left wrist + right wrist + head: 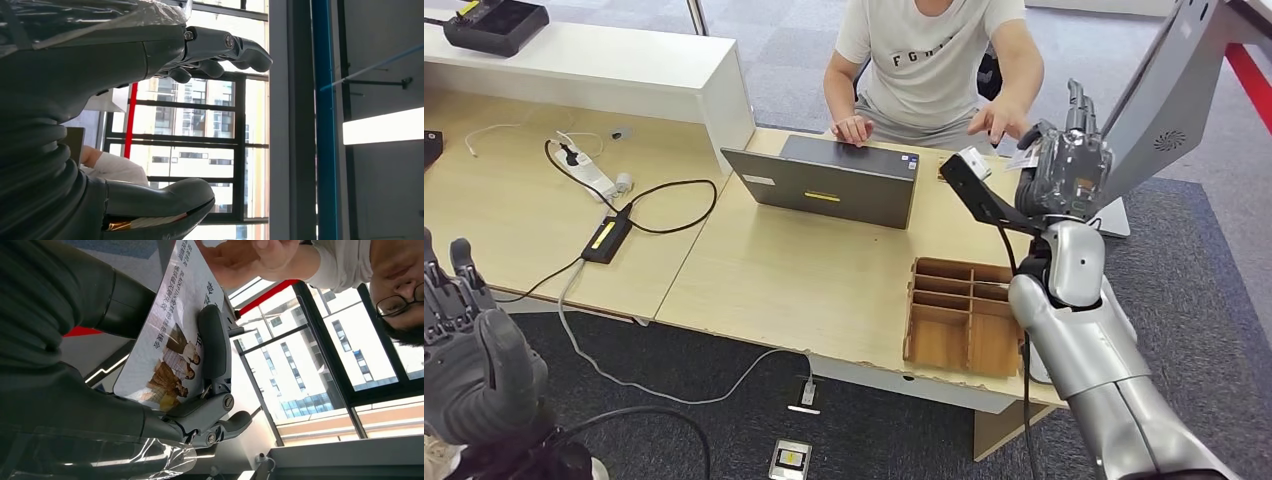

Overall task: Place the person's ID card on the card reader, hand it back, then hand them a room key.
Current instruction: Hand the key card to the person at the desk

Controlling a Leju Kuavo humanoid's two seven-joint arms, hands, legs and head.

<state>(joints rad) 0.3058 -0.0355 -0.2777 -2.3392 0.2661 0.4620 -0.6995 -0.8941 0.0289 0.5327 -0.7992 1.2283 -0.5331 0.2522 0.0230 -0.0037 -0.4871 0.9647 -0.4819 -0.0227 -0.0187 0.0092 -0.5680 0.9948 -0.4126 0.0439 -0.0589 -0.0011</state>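
My right hand (1064, 165) is raised over the table's far right, just in front of the seated person. It pinches a white printed card (170, 335) with a picture of figures and lines of text between thumb and a finger (214, 345). The person's hand (240, 257) is at the card's far end; whether it touches the card I cannot tell. The same hand (999, 120) hovers close to mine in the head view. My left hand (474, 355) is low at the near left, off the table, fingers (225, 50) apart and holding nothing.
A grey laptop (834, 185) stands open before the person. A wooden compartment tray (964, 315) sits at the near right table edge. A small black box with a yellow label (606, 238), a power strip (589, 170) and cables lie on the left.
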